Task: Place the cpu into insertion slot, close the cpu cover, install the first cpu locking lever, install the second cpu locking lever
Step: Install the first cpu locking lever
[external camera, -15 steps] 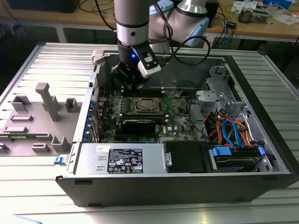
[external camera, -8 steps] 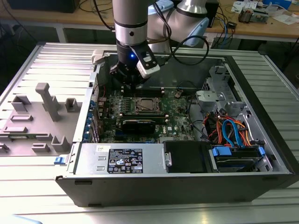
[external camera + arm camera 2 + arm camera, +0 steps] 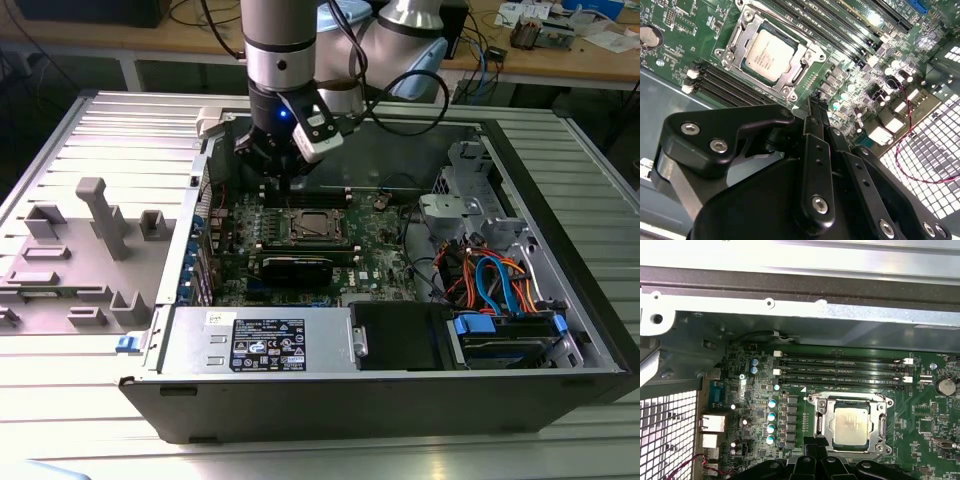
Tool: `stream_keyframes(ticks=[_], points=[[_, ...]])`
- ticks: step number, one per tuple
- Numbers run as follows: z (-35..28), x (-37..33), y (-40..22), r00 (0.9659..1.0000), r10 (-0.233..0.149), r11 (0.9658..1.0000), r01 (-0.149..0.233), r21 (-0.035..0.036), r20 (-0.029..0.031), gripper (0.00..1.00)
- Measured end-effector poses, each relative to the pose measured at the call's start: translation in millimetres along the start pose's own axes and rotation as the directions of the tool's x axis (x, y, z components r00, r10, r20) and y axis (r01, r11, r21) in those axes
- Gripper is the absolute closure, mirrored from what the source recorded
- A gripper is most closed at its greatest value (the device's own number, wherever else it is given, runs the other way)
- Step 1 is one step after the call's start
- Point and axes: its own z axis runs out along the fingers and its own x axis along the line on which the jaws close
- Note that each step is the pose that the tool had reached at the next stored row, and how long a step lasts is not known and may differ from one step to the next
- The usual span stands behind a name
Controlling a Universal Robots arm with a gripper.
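A slatted metal tabletop (image 3: 600,200), with a cluttered wooden worktop (image 3: 600,66) behind it, carried an open computer case (image 3: 300,400) laid on its side. On the green motherboard (image 3: 385,268) inside, the cpu (image 3: 767,54) was found seated in the insertion slot (image 3: 318,228). The cpu cover (image 3: 734,44) lay flat around the chip's edges, apparently closed. The tool (image 3: 815,102) hung above the board just beside the socket, its fingers drawn together and holding nothing. Judged stage: the locking levers; whether either was latched could not be determined. Lever work would call for the narrow tip to meet the lever end beside the frame, clear of the chip.
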Motion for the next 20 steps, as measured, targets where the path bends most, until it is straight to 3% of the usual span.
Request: stream_keyframes(ticks=[11, 12, 13, 14, 18, 20], points=[[-0.2, 14.1, 0.7, 0.9999, -0.015, 0.9999, 0.015, -0.0025, 0.0011, 0.89], [-0.3, 15.1, 0.7, 0.9998, -0.018, 0.9997, 0.018, -0.0191, 0.0032, 0.89], [-0.2, 15.7, 0.8, 0.9998, -0.019, 0.999, 0.019, -0.0401, 0.0052, 0.89], [-0.3, 16.2, 0.8, 0.9998, -0.02, 0.9984, 0.02, -0.0532, 0.0062, 0.89], [-0.2, 17.7, 0.8, 0.9997, -0.021, 0.998, 0.022, -0.0598, 0.0069, 0.89], [-0.1, 19.0, 0.9, 0.9997, -0.023, 0.9971, 0.023, -0.072, 0.0085, 0.89]])
